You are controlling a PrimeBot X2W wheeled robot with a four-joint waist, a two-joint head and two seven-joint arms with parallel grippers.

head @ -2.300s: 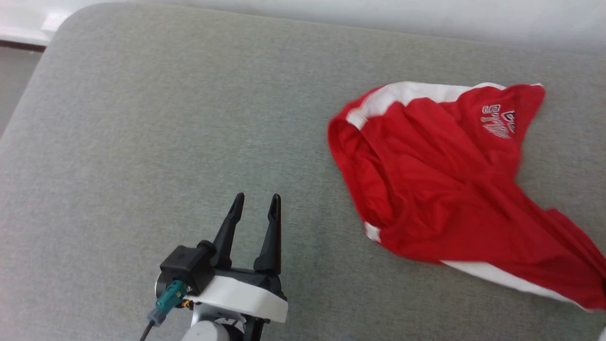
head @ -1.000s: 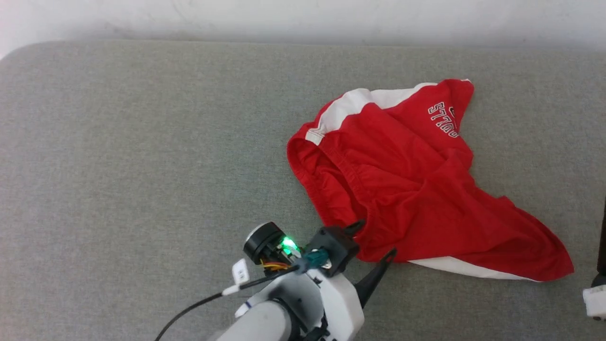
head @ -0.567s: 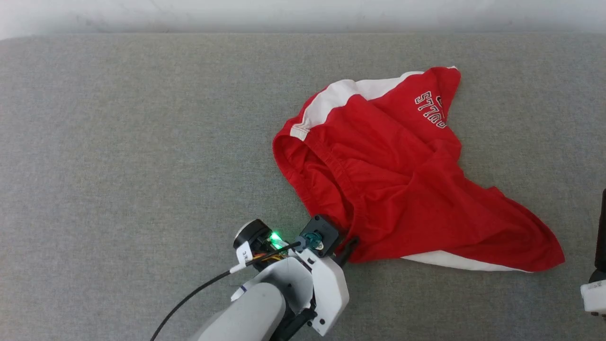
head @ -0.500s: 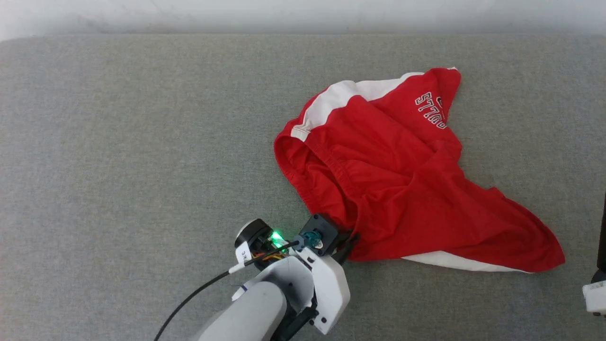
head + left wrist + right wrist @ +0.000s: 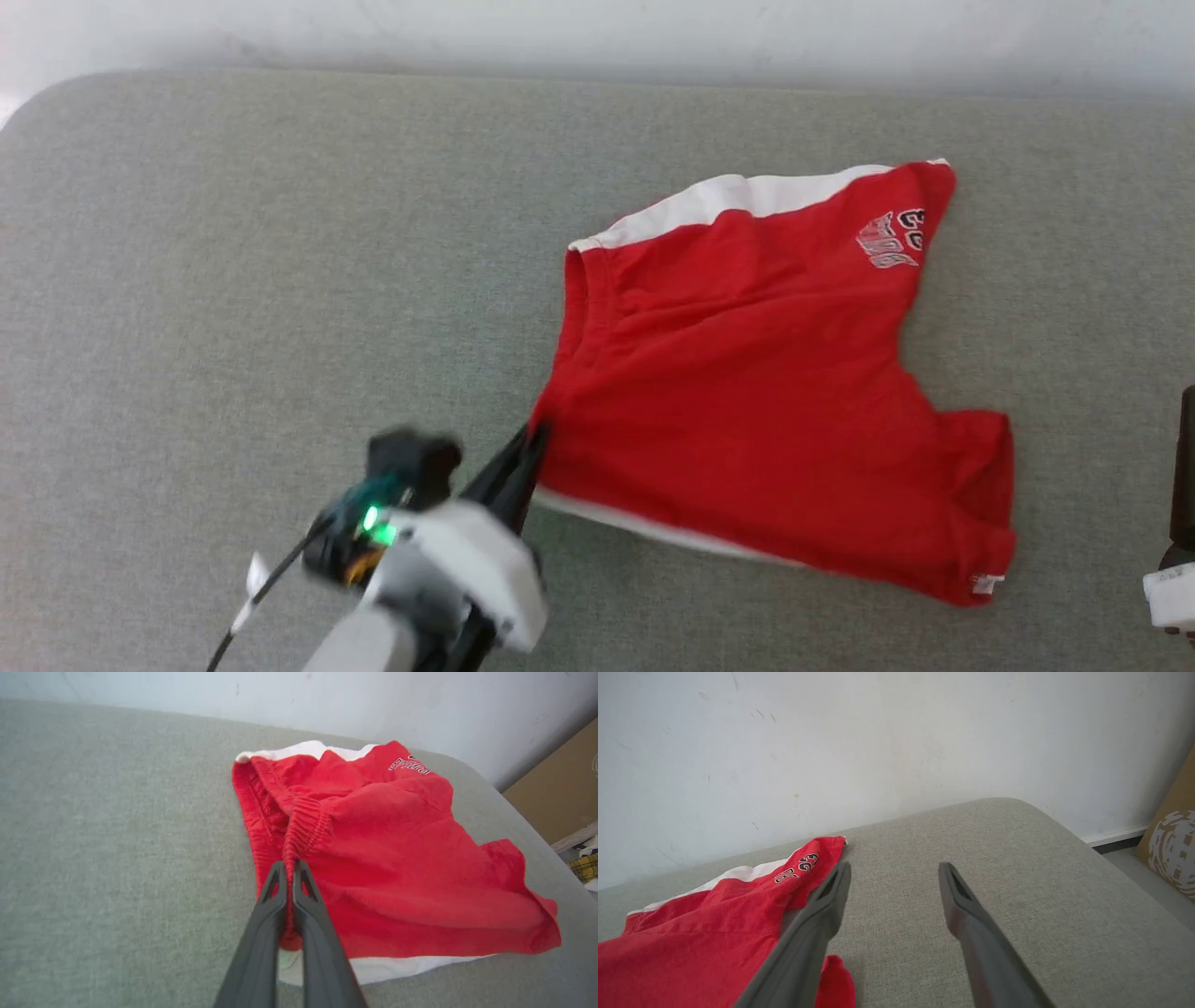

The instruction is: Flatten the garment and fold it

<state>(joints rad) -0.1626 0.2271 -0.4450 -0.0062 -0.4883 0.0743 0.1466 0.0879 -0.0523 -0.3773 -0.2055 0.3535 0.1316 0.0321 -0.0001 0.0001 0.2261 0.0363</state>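
Garment (image 5: 747,392) laid on grey cushion (image 5: 233,280), mostly spread. Waistband (image 5: 303,821) corner pinched between pressed-together fingers of left gripper (image 5: 289,867). Cloth seen running rightward from pinch, long axis across cushion. Right gripper (image 5: 894,872) held spread, empty, near leg hems: judged nearer arm for far end.

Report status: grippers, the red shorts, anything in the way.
Left gripper shut on the waistband of the red shorts. Right gripper open, empty, over the grey cushion. Shorts mostly flat, unfolded. Nothing seen blocking.
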